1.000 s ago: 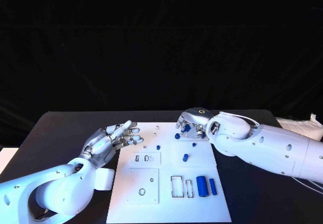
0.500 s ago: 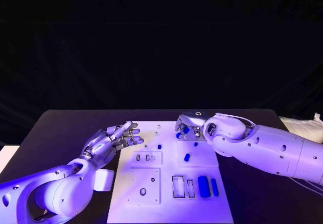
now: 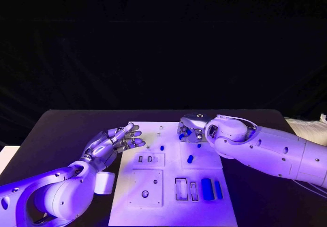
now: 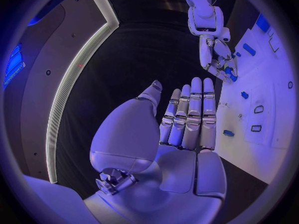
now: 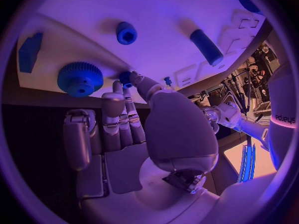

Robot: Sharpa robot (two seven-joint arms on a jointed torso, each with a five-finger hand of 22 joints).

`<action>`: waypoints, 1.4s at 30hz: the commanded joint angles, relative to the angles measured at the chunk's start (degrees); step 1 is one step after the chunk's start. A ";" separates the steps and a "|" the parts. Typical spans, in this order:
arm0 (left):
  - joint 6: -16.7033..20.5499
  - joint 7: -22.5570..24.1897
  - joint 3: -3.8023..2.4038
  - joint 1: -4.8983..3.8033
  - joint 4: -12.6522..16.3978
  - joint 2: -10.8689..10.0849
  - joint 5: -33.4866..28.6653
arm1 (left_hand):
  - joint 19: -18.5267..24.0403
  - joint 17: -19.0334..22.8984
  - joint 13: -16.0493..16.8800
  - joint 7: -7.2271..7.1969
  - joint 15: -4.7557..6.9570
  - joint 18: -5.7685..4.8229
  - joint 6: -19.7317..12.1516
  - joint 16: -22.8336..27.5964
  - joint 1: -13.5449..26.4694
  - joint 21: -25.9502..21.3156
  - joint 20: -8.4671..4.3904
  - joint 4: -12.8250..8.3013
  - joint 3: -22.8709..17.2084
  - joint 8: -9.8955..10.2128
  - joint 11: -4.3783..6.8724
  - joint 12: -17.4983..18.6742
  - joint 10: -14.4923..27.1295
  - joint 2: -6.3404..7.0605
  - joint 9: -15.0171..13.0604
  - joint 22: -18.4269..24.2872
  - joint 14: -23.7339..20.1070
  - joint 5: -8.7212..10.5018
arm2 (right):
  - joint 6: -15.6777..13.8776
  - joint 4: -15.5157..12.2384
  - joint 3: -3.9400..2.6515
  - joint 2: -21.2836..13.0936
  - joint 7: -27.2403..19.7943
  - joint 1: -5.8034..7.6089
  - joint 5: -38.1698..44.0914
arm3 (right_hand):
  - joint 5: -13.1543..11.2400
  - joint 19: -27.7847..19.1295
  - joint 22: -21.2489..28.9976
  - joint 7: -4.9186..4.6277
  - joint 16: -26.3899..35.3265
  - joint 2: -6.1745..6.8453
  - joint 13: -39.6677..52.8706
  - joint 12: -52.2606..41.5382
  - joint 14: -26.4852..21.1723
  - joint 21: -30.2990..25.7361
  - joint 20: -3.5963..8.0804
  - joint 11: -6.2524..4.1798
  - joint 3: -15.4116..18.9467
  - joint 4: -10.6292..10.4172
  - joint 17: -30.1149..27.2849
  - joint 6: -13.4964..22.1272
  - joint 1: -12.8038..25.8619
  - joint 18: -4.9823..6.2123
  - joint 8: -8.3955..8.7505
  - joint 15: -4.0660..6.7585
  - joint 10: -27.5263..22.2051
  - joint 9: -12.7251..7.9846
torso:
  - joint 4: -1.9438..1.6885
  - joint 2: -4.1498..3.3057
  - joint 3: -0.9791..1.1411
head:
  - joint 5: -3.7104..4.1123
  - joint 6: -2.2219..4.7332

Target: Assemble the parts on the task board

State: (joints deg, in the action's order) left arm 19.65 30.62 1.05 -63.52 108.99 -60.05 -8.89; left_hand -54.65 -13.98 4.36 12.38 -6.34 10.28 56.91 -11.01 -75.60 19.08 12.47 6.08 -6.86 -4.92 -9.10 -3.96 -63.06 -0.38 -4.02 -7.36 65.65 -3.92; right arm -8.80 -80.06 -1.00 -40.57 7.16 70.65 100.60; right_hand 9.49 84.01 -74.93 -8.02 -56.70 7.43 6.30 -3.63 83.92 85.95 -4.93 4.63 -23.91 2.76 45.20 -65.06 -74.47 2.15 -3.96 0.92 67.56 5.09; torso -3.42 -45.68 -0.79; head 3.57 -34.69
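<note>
Left hand held open at the task board's nine o'clock edge, fingers apart, holding nothing. Right hand at the board's one o'clock corner, fingertips pinching a small blue part, mostly hidden. Near it, a blue gear, partly behind the hand; blue cylinders at five o'clock
</note>
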 commanded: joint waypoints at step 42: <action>-1.26 -0.13 -0.05 -0.46 1.12 0.00 -0.07 | 0.52 -0.21 -0.13 0.55 -0.09 0.06 -0.47 0.60 0.51 -0.45 0.13 -0.44 0.36 0.61 -0.39 0.39 0.74 -0.28 0.07 0.18 -0.70 0.19 | -12.29 6.32 -0.36 8.19 1.72 1.43 3.10 | -1.37 2.72 -8.72 1.18 -2.36 -2.90 0.66 -0.04 0.62 1.40 0.48 -1.50 -4.37 0.25 1.40 -3.28 -2.79 -0.74 -1.32 0.69 4.62 2.31 | -1.45 -1.53 -0.51 | 0.08 1.33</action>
State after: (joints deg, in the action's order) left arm 19.60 30.11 1.05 -63.87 109.81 -60.05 -8.93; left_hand -54.44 -14.14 4.32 12.78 -6.35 10.28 56.49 -10.80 -75.38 18.84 12.68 5.93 -6.71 -4.52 -9.51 -3.96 -62.65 -0.60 -4.04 -7.25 65.23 -3.92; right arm -20.58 -74.00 -1.35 -32.63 9.19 72.05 102.71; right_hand 8.27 84.01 -74.93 -6.65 -58.81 5.48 6.95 -3.60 83.93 87.21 -4.93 4.08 -27.96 3.15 46.56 -68.23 -75.95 2.15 -5.15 1.34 71.17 7.29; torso -4.63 -46.92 -1.20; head 3.57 -33.53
